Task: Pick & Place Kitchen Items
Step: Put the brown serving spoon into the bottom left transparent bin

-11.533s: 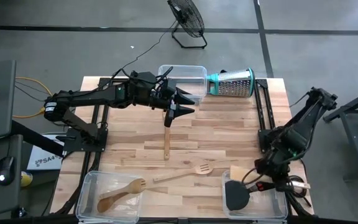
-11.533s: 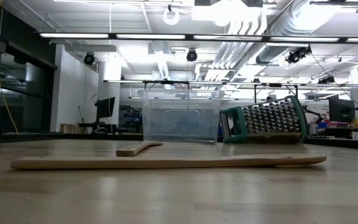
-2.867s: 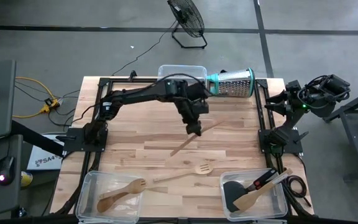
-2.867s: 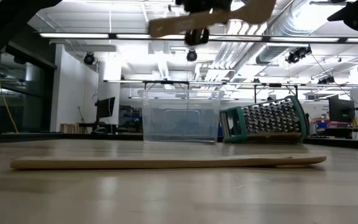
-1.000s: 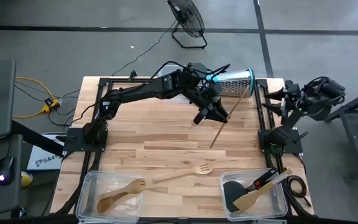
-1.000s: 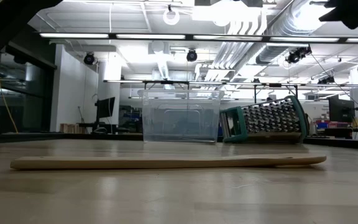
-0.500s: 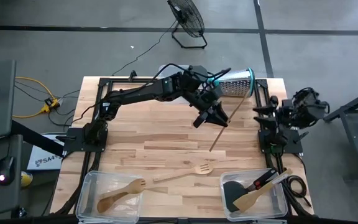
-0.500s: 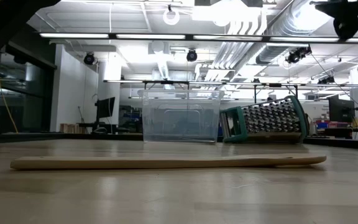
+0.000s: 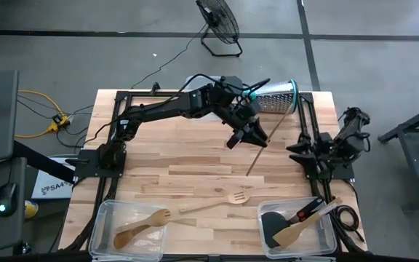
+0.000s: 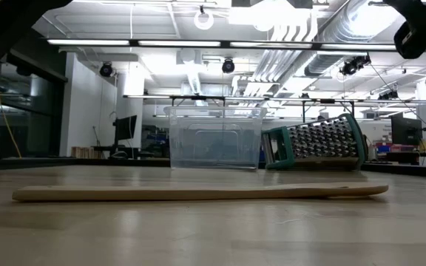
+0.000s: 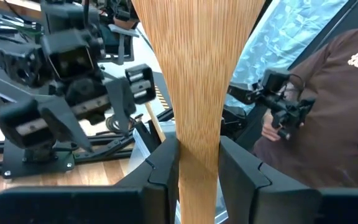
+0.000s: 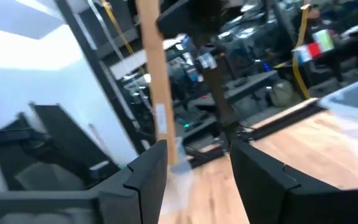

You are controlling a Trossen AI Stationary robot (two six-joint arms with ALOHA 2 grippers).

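My left gripper [image 9: 255,138] is up over the far right part of the wooden table [image 9: 151,156], fingers [image 11: 160,171] clamped on a long pale wooden spatula [image 9: 262,149]. In my left wrist view the stem sits pinched between both dark pads and the blade fans out wide beyond them. From above, the utensil slants from near the steel cone grater with the teal rim [image 9: 273,97] at the far edge down toward mid-table, clear of the surface.

My right gripper [image 9: 294,151] reaches in over the table's right edge, its parted fingers [image 12: 146,171] pointing at that spatula without touching it; its wrist view shows the pale stem upright just ahead of the gap.

Open wood lies across the centre and left side. A pale slotted wooden fork [image 9: 217,201] lies near the front edge, between two clear plastic bins. The front-left bin [image 9: 106,222] has a wooden spoon [image 9: 140,225]; the front-right bin [image 9: 329,240] has a black spatula with a red-black handle [image 9: 282,224] and a wooden spatula [image 9: 299,231]. A third clear bin [image 10: 214,138] stands at the far edge beside the grater.
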